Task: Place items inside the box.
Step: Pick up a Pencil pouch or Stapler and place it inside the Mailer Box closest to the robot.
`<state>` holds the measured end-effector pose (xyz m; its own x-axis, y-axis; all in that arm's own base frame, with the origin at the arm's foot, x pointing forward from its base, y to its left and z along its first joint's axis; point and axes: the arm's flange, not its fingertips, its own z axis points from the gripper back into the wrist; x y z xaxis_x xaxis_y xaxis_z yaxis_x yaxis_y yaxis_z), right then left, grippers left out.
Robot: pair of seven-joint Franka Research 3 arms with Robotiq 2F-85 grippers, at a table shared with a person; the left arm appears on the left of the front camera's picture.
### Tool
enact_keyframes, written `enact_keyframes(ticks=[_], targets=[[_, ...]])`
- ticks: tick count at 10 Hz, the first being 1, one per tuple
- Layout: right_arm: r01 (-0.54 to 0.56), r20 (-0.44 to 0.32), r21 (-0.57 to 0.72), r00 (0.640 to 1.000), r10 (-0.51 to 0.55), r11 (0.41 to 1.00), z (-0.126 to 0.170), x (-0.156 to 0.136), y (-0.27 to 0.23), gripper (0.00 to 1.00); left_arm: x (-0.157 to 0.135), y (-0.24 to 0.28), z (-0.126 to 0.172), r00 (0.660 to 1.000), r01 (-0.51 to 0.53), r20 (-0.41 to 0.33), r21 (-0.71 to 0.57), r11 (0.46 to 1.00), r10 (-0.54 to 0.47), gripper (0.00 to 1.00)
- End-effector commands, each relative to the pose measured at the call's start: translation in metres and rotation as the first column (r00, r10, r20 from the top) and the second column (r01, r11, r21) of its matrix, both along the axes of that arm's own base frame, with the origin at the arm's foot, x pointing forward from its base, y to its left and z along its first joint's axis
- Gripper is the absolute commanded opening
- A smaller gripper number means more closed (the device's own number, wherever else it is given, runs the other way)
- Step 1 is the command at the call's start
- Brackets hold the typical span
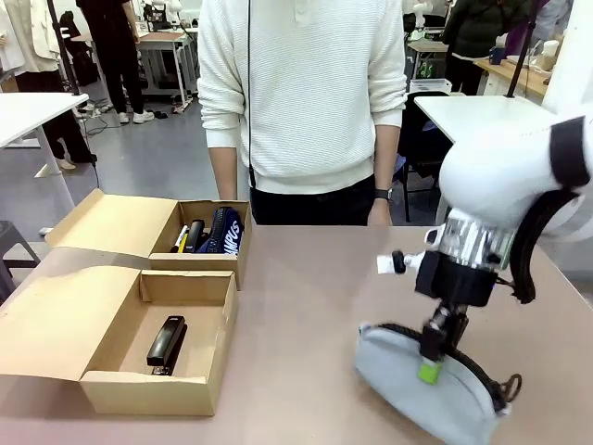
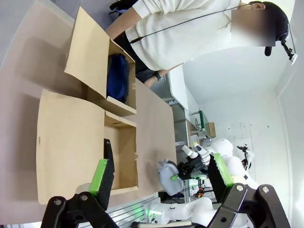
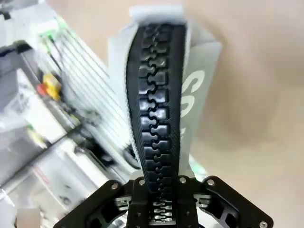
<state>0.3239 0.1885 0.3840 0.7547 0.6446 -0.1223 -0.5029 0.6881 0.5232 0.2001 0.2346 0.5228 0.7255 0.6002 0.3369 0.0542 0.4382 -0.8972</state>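
My right hand [image 1: 429, 363] is down at the right end of the bench [image 1: 306, 306], fingers clamped tight on the top edge of the grey pencil case [image 1: 408, 389], and the wrist camera shows it close up: the chunky black zip [image 3: 159, 104] runs straight down into my right hand [image 3: 159, 190], pinched between the two fingers, grey cloth [image 3: 202, 90] on either side. The case sits tilted near my edge of the bench, well apart from the boxes; whether its bottom is touching the bench or just off it, I cannot tell. Over on the left, my left hand [image 2: 159, 172] hangs high above the bench with its fingers [image 2: 100, 173] spread wide and nothing between them. Below it stand two open cardboard boxes side by side. The near box [image 1: 157, 394] has a black stapler [image 1: 167, 343] lying flat on its floor. The far box [image 1: 199, 264] holds a navy blue pouch [image 1: 222, 232] standing on edge at its right side, with a yellow knife [image 1: 181, 239] just beside it. A person [image 1: 306, 93] in a white jumper stands at the far side, arms down by the bench edge
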Motion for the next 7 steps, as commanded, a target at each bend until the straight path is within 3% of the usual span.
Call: enact_keyframes(ticks=[1,3,4,5,6,7], targets=[[0.341,-0.011,0.08,0.94,-0.341,0.937,0.068,0.012,0.02,0.0,0.0,-0.001,0.001,1.0,0.003,0.03,-0.007,1.0,-0.003,1.0],[0.637,-0.036,0.247,0.759,-0.65,0.73,0.106,0.026,0.071,0.0,0.0,-0.001,0.001,1.0,0.003,0.03,-0.007,1.0,-0.003,1.0],[0.752,-0.088,0.294,0.636,-0.766,0.59,0.104,0.027,0.083,0.0,0.0,-0.001,0.001,1.0,0.003,0.03,-0.007,1.0,-0.003,1.0],[0.749,-0.176,0.287,0.654,-0.735,0.598,0.094,0.021,0.084,0.0,0.0,-0.001,0.001,1.0,0.003,0.03,-0.007,1.0,-0.003,1.0],[0.584,-0.114,0.21,0.811,-0.574,0.784,0.127,0.028,0.06,0.0,0.0,-0.001,0.001,1.0,0.003,0.03,-0.007,1.0,-0.003,1.0],[0.584,-0.114,0.21,0.811,-0.574,0.784,0.127,0.028,0.06,0.0,0.0,-0.001,0.001,1.0,0.003,0.03,-0.007,1.0,-0.003,1.0]])
